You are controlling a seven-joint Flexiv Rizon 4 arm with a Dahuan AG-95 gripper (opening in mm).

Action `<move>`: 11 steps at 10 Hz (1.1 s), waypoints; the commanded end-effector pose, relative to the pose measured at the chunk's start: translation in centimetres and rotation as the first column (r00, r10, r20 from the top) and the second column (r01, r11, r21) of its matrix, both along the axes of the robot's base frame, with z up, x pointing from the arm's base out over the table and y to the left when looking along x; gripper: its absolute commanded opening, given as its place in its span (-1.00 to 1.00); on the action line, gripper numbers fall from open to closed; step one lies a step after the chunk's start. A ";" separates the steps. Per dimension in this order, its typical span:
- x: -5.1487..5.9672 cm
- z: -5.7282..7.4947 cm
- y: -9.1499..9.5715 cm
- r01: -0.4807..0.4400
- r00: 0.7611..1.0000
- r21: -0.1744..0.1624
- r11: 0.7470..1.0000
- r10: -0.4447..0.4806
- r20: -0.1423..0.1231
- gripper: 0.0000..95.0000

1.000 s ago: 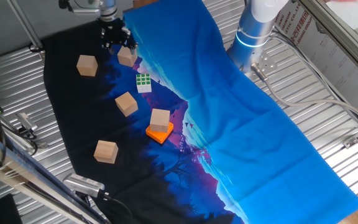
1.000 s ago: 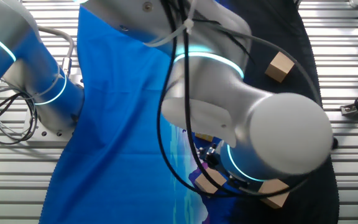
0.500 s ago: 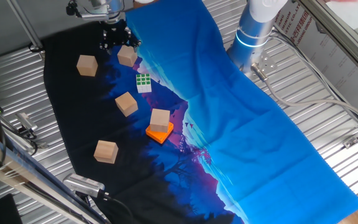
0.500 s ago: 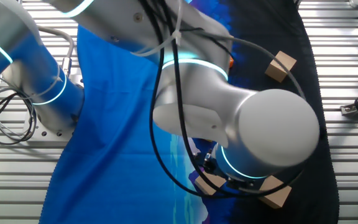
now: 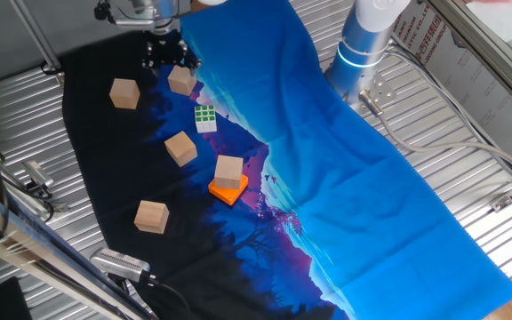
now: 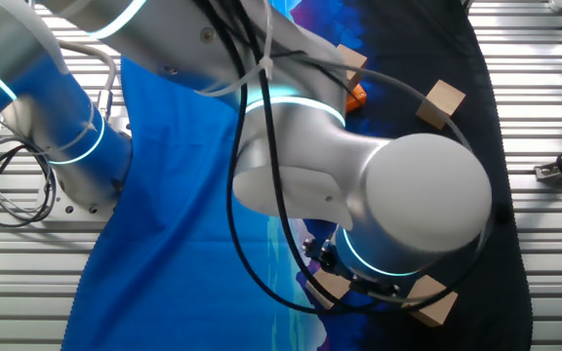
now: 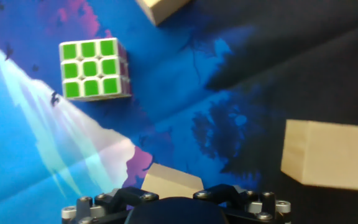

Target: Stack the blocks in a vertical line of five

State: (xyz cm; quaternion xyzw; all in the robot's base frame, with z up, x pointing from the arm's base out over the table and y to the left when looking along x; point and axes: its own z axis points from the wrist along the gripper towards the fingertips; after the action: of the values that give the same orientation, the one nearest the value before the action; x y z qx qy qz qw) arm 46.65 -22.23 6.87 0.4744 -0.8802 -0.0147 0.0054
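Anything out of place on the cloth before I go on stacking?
One block sits on the orange square instead of the cloth; a green puzzle cube lies among the blocks. Nothing looks spilled or damaged.

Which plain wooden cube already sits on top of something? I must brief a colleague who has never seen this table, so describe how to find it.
Start at the dark and blue printed cloth covering the table and find the flat orange square near its middle. The light tan wooden cube you want rests on that square. The other four wooden cubes lie directly on the cloth.
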 end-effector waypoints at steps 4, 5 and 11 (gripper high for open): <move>0.3 -1.2 -0.9 0.547 0.837 0.044 0.836 -0.544 -0.062 1.00; 0.3 -1.3 -0.9 0.544 0.838 0.041 0.838 -0.541 -0.067 0.60; 0.0 -2.3 -1.0 0.550 0.832 0.096 0.830 -0.534 -0.149 0.60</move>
State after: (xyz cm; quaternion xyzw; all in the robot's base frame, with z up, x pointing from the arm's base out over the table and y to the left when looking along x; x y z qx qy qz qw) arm 46.65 -23.19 4.76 0.1917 -0.9791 -0.0668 0.0145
